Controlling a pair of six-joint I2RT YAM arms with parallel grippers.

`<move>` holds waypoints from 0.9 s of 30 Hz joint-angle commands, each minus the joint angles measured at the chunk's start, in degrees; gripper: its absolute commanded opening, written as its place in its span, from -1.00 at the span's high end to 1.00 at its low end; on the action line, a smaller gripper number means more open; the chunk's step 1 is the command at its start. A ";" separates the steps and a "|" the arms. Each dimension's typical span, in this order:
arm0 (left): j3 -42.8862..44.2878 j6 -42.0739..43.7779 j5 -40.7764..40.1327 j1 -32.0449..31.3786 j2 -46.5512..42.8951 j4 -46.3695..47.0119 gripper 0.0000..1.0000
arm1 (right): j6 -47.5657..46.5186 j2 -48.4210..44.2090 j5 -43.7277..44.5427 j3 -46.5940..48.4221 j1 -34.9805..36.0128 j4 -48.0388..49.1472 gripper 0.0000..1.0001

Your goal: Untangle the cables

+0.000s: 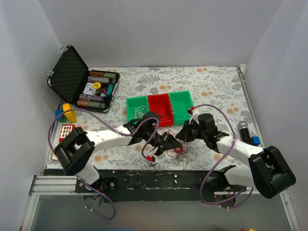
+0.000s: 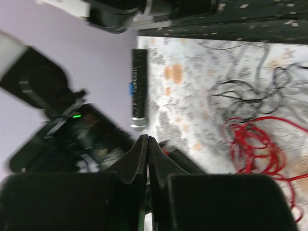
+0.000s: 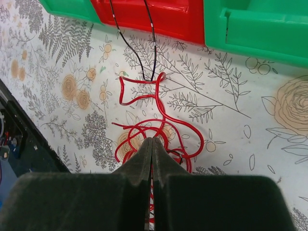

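Observation:
The cables [image 1: 176, 152] are a small tangle of thin red and black wires on the floral mat, in front of the red bin [image 1: 160, 109]. My left gripper [image 1: 169, 141] hovers at the tangle's left edge with its jaws shut; I see no strand between its pads [image 2: 142, 153]. In the left wrist view the red loops [image 2: 260, 149] and the black loops [image 2: 250, 91] lie to the right of it. My right gripper [image 1: 183, 134] is at the tangle's upper right. In the right wrist view its jaws [image 3: 152, 140] are shut over the red loops [image 3: 159, 126], with red strands showing in the slit.
Two thin black wires [image 3: 144, 53] run from the red bin [image 3: 159, 14] to the tangle. Green bins [image 1: 136, 109] [image 1: 181, 105] flank the red one. An open black case of chips [image 1: 82, 84] and toy blocks [image 1: 67, 113] stand far left. A flashlight [image 1: 244, 129] lies right.

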 commanded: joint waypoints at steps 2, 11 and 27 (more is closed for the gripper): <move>0.69 -10.06 0.03 0.59 -10.96 -3.03 1.00 | -0.32 4.38 -5.67 1.69 -0.03 5.29 0.97; 0.24 0.53 -6.13 1.73 -10.11 -19.28 0.61 | -0.32 7.91 -4.89 3.01 0.05 3.97 0.97; 7.29 27.97 -3.51 2.79 7.75 -26.96 -0.04 | -0.40 10.55 -0.84 3.36 0.05 5.11 0.97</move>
